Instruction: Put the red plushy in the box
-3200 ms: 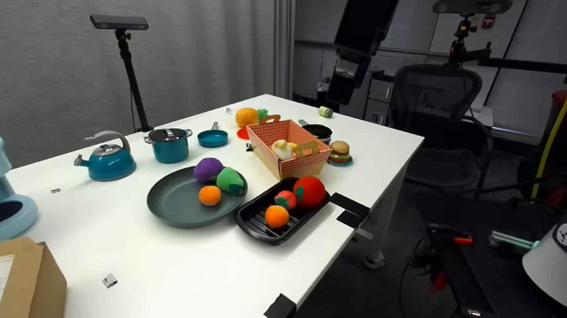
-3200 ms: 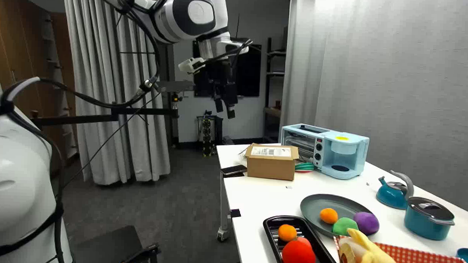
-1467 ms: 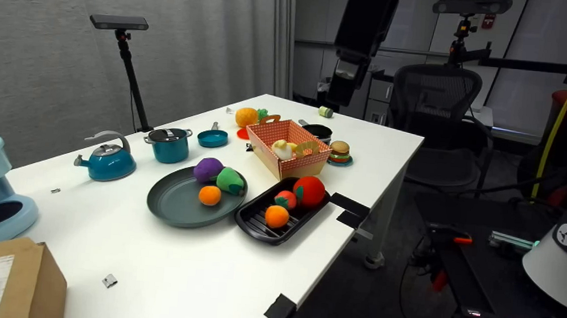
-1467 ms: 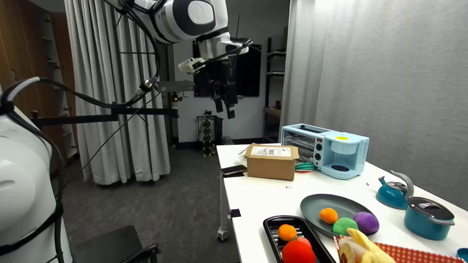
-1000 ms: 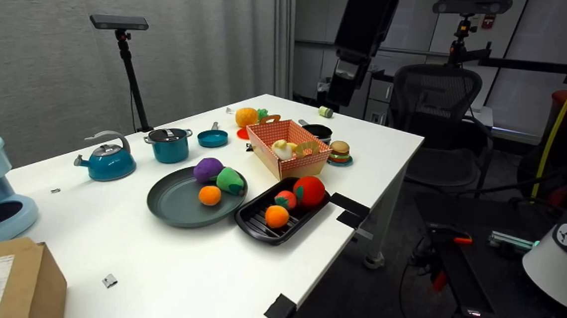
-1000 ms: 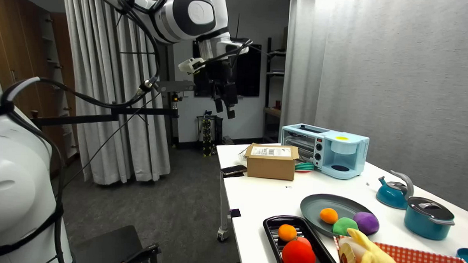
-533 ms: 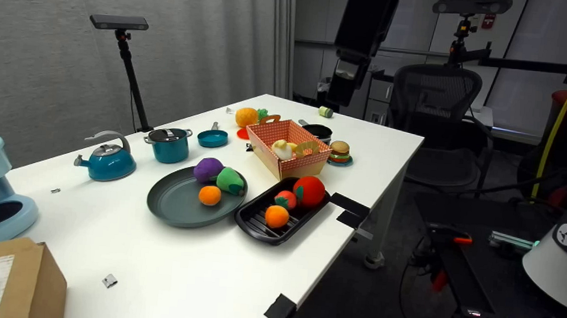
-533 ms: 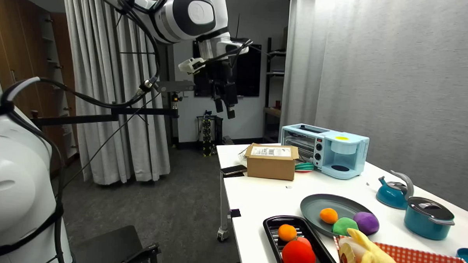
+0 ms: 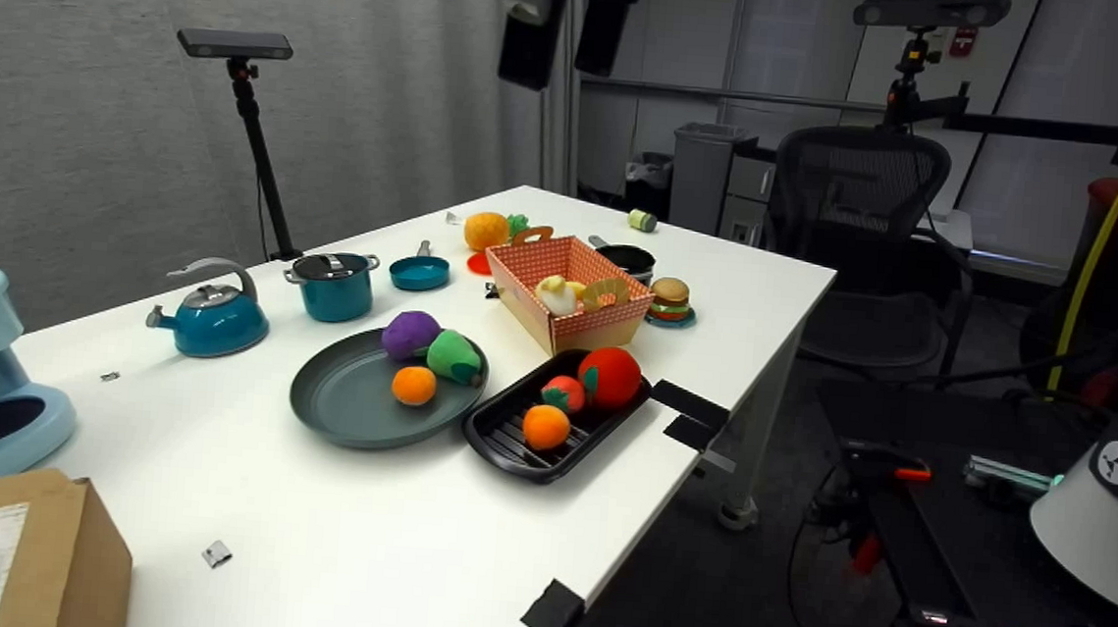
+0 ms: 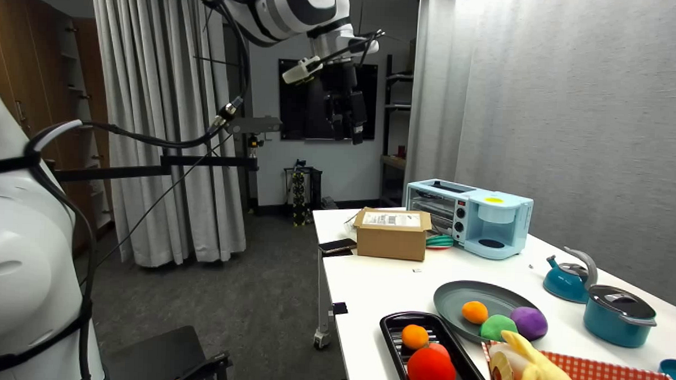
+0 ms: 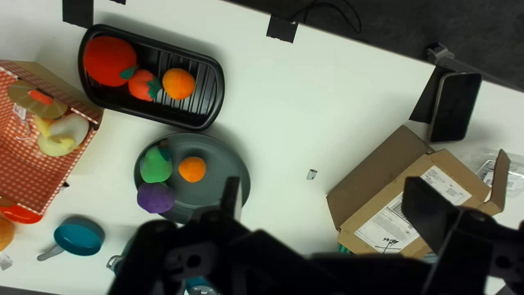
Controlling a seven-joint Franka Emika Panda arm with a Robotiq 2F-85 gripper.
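The red plushy (image 9: 611,378), round and bright red with green leaves, lies in the black tray (image 9: 512,447). It also shows in the wrist view (image 11: 109,61) and in an exterior view (image 10: 431,371). The box (image 9: 568,328), with orange-red checked walls, stands beside the tray's end and holds a pale yellow toy. It is partly cut off in the wrist view (image 11: 24,172) and in an exterior view (image 10: 607,375). My gripper (image 11: 326,192) is open and empty, high above the table, apart from the plushy. It hangs in the air in both exterior views (image 9: 564,58) (image 10: 348,135).
The tray also holds a smaller red toy (image 11: 141,84) and an orange ball (image 11: 179,83). A grey plate (image 9: 341,402) with purple, green and orange toys lies alongside. A cardboard box (image 10: 392,245), a toaster oven (image 10: 497,226), a kettle (image 9: 220,320) and a pot (image 9: 338,295) stand around.
The arm, still until half a second ago, has moved: in the exterior views my gripper is higher, and its two fingers now show apart. The objects on the table have not moved.
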